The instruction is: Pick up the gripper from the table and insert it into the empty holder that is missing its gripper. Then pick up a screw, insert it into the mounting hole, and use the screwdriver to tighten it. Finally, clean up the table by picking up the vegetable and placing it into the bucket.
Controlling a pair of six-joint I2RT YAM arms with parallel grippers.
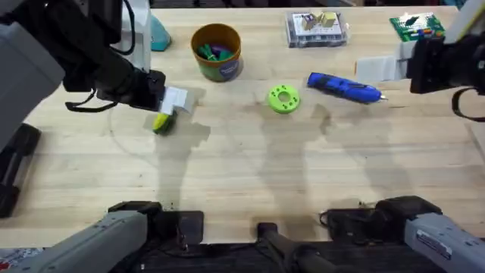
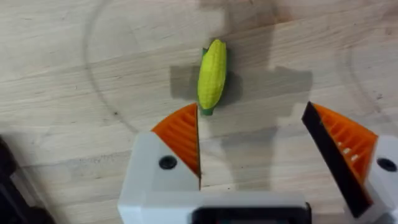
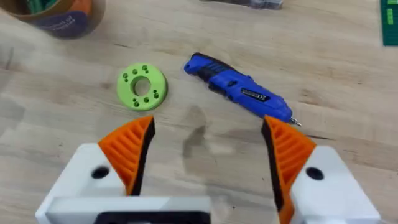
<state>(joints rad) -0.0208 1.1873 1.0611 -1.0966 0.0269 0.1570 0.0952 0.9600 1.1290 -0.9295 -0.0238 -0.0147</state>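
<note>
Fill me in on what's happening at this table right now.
The left gripper hangs open just above the vegetable, which lies on the table, not yet grasped. The bucket stands farther back with some items already in it. The right gripper is open and holds nothing, over the table near the screwdriver and a green disc.

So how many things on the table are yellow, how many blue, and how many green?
Yellow: 1, the vegetable
Blue: 1, the screwdriver
Green: 2, the round disc with holes and the circuit board
Total: 4
</note>
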